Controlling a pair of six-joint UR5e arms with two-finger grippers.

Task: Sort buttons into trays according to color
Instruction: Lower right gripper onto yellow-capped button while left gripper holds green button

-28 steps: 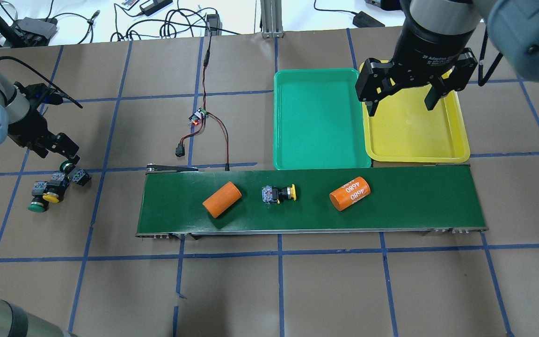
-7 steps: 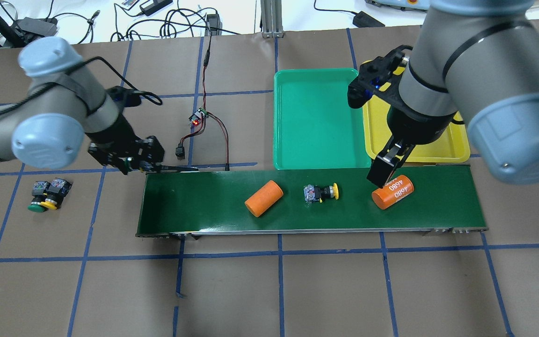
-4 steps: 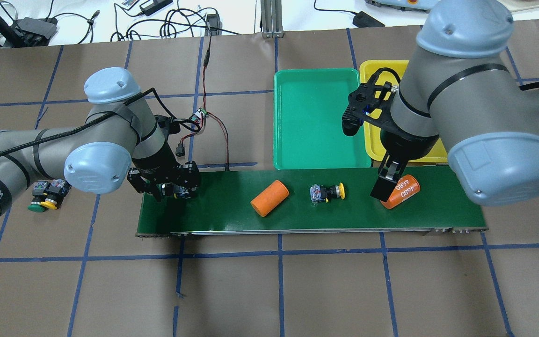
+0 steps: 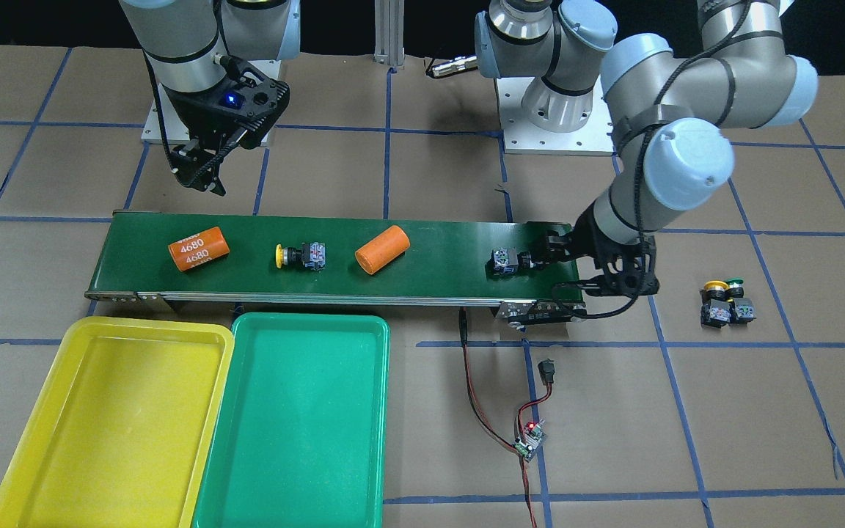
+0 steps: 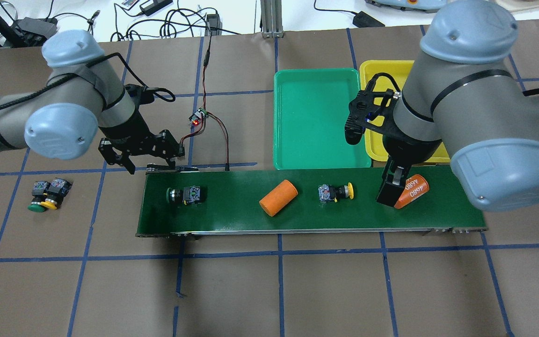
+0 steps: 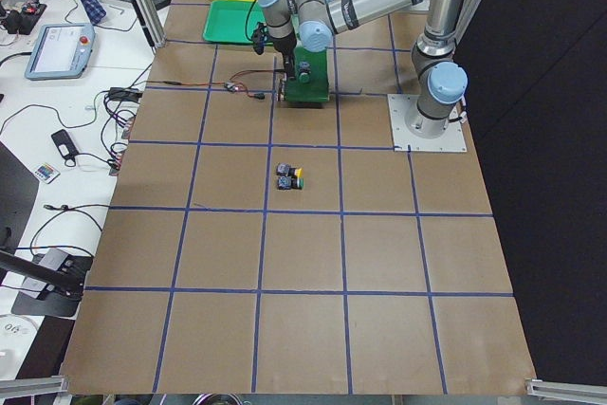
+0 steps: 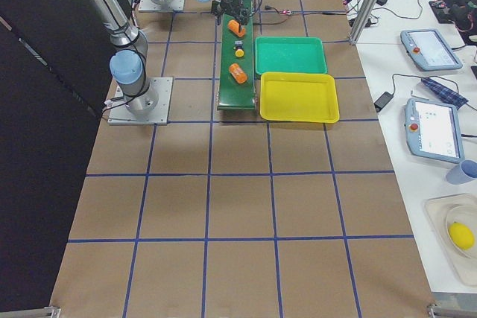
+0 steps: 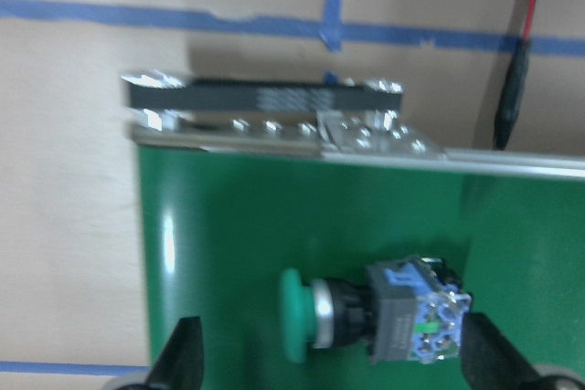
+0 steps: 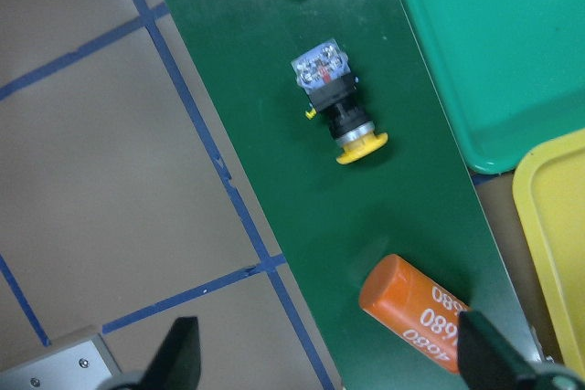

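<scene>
A green button point(image 5: 185, 194) lies on its side at the conveyor belt's left end; it also shows in the left wrist view point(image 8: 366, 317). My left gripper point(image 5: 150, 161) is open and empty, just beyond it over the belt's far edge. A yellow button point(image 5: 336, 192) lies mid-belt, also in the right wrist view point(image 9: 343, 107). My right gripper point(image 5: 391, 189) is open and empty above the orange "4680" cylinder point(image 5: 413, 188). One green and one yellow button point(image 5: 45, 194) lie together on the table at the left. The green tray point(image 5: 318, 117) and yellow tray point(image 5: 377, 70) hold nothing.
A plain orange cylinder point(image 5: 278, 197) lies on the dark-green conveyor belt point(image 5: 232, 210) between the two buttons. A small circuit board with red and black wires point(image 5: 199, 117) lies beyond the belt's left end. The trays stand against the belt's far side.
My left gripper has let go of the green button on the belt's left end and drawn back from it. The things on the belt have drifted right. My right gripper stays over the "4680" cylinder.
</scene>
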